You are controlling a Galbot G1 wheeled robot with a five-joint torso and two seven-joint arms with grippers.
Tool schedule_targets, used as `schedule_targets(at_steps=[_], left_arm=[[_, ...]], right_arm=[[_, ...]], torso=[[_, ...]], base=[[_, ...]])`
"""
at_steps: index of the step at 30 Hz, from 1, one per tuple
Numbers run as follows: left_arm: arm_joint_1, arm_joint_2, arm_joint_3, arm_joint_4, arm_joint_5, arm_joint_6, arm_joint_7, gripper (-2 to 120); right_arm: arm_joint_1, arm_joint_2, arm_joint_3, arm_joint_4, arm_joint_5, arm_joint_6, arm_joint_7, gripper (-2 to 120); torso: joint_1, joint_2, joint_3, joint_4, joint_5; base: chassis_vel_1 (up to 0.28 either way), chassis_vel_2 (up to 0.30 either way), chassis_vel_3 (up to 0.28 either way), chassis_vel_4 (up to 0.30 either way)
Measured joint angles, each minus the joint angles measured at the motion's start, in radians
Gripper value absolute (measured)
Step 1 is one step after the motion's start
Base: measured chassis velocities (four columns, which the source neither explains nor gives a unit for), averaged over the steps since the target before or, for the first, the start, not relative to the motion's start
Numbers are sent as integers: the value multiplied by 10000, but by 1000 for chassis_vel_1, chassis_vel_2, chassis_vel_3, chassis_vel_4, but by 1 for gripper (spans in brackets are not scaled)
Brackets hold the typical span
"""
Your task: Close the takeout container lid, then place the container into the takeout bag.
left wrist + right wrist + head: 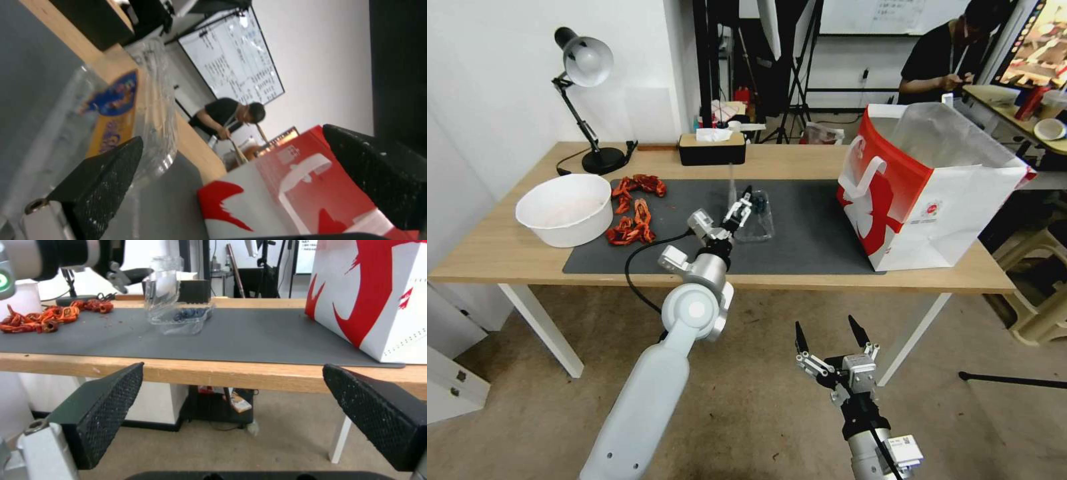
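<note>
The takeout container [758, 223] sits in the middle of the grey mat [814, 233], clear plastic with dark blueberries [189, 313] in its base. Its lid [162, 286] stands upright, hinged open; in the left wrist view the lid [133, 96] carries a blue-and-yellow label. My left gripper [744, 201] is open right at the lid, one finger [104, 180] beside the plastic, nothing clamped. The takeout bag [934, 193], red and white with white handles and a clear liner, stands open-topped at the mat's right end. My right gripper [824, 322] hangs open in front of the table's front edge.
A big white bowl [565, 208] and a heap of red pieces [634, 217] lie at the left of the mat. A desk lamp [587, 67] and a black tissue box [712, 148] stand along the back edge. Bare mat lies between container and bag.
</note>
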Motion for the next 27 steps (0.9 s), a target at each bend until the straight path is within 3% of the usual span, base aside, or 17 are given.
schedule_targets(at_steps=[4, 11, 18, 20, 24, 27], left_arm=[[-324, -102, 150, 371, -391, 303, -508, 100], [-527, -170, 333, 788, -491, 943, -1494, 76], [-497, -8, 460, 770, -50, 1455, -1891, 51], [-497, -8, 460, 770, -50, 1455, -1891, 51], [-518, 26, 515, 739, 247, 1625, -2058, 27], [-526, 16, 544, 755, 292, 1655, -2128, 18]], right_arm=[[-27, 65, -24, 2, -48, 0, -8, 100], [63, 113, -25, 60, 272, 0, -204, 100], [365, -31, 67, 209, 877, -52, -462, 100], [365, -31, 67, 209, 877, -52, -462, 100], [862, -306, 220, 404, 2244, -236, -997, 100], [1397, -524, 390, 485, 3336, -436, -1336, 100]], torso=[[0, 0, 0, -2, 0], [0, 0, 0, 0, 0], [0, 0, 0, 0, -1], [0, 0, 0, 0, -1], [0, 0, 0, -1, 0], [-1, 0, 0, -1, 0]], base=[[0, 0, 0, 0], [0, 0, 0, 0], [0, 0, 0, 0], [0, 0, 0, 0], [0, 0, 0, 0], [0, 0, 0, 0]])
